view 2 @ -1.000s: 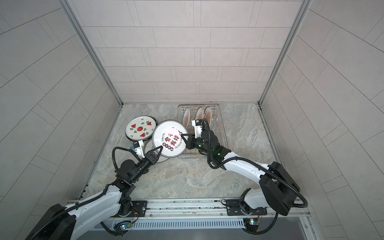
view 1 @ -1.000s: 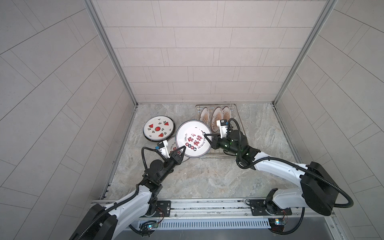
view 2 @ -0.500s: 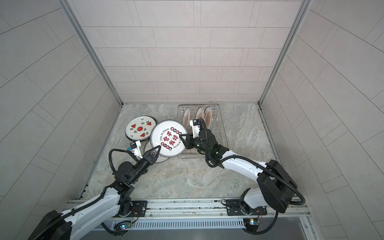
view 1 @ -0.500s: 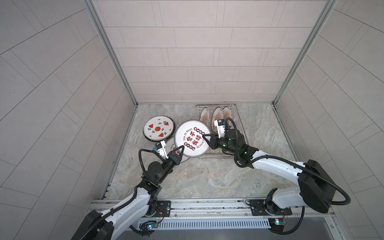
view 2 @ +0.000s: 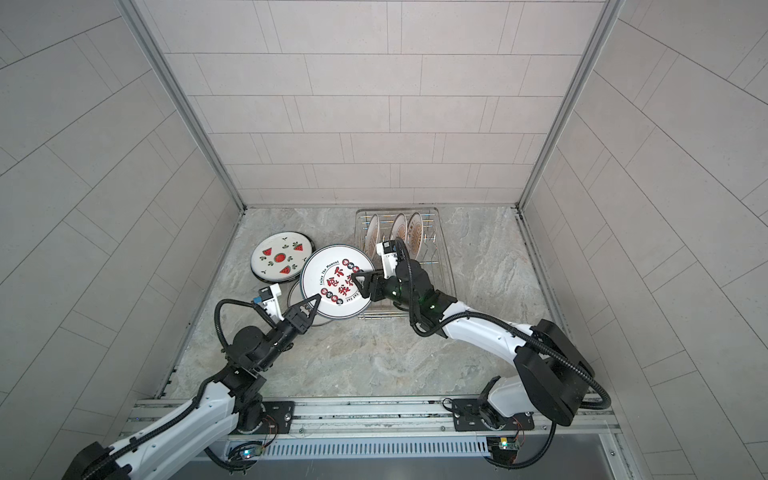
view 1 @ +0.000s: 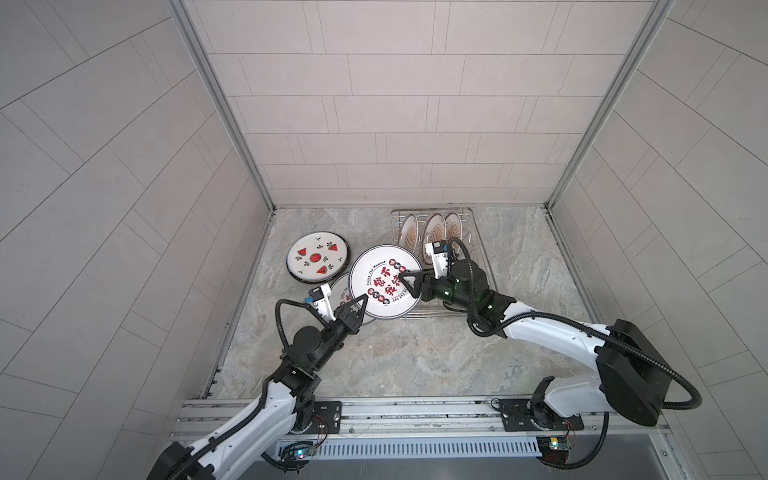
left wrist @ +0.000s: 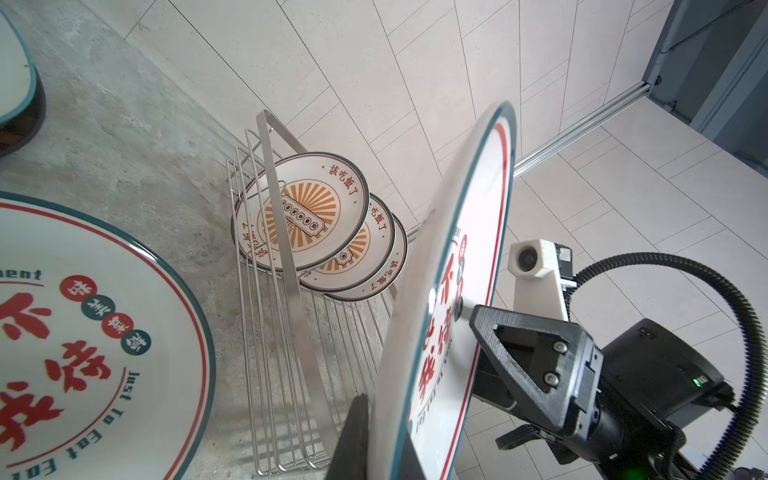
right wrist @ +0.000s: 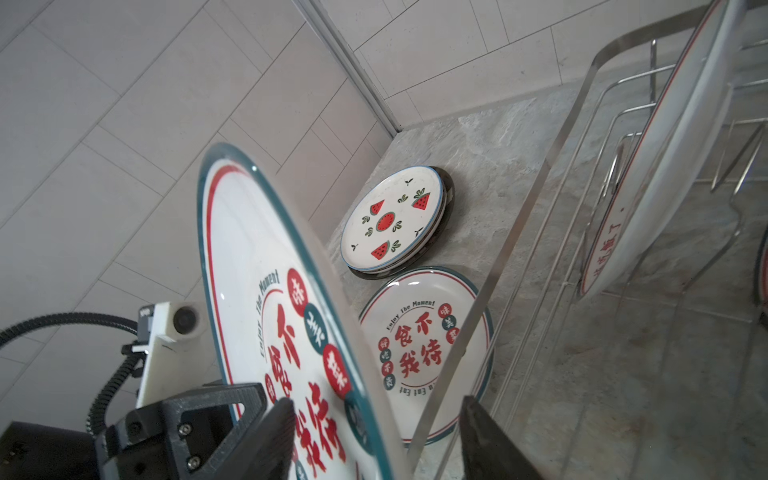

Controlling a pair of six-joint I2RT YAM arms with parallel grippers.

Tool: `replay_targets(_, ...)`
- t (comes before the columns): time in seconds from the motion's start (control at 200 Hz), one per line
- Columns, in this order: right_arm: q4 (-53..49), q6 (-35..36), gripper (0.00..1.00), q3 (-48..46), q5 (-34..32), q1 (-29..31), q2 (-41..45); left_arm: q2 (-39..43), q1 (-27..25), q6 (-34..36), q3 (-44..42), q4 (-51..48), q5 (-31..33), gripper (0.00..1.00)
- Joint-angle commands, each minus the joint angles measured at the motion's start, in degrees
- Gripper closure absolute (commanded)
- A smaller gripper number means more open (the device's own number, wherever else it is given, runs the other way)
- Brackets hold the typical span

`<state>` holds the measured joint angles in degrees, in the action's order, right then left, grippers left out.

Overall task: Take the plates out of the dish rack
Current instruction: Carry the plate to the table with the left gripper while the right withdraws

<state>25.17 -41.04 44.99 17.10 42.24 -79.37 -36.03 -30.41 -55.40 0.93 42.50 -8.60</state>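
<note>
While left gripper [view 1: 356, 308] pinches glossy round red-character plate [view 1: 376, 266] rim | right gripper [view 1: 409, 282] spread astride it | shiny wire dish rack [view 1: 473, 245] behind

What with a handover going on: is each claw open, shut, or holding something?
Left claw: shut on the red-character plate.
Right claw: open, straddling that plate's edge.
</note>
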Motion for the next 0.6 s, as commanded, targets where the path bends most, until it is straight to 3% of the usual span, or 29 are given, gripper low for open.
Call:
replay_targets(0.0, -0.3, 0.7, 0.26, -0.4, -1.3, 0.5, 1.2, 1.7, -0.3, 0.8, -0.1, 1.5, 1.3, 1.0)
replay_targets(0.215, -3.4, 2.5, 0.21, -1.0, -5.8, 1.0, 3.7, 1.9, -0.2, 0.0, -0.2, 1.6, 2.0, 1.0)
replay_targets(0.295, -4.3, 3.6, 0.12, -2.0, -9.9, 1.7, 5.5, 2.5, -0.2, -0.1, -0.3, 1.4, 2.7, 1.0)
replay_targets(0.31, -4.5, 3.8, 0.03, -2.1, -10.6, 1.8, 5.8, 2.7, -0.1, -0.2, -0.3, 1.2, 3.1, 1.0)
replay_targets(0.325, -4.6, 4.0, 0.01, -2.2, -11.3, 1.9, 6.1, 2.9, -0.1, -0.3, -0.4, 1.0, 3.4, 1.0)
replay_targets(0.595, -7.5, 8.4, 0.01, -3.5, -18.1, 4.6, 10.8, 7.2, 1.3, -1.2, 1.0, -7.8, 10.3, 1.0)
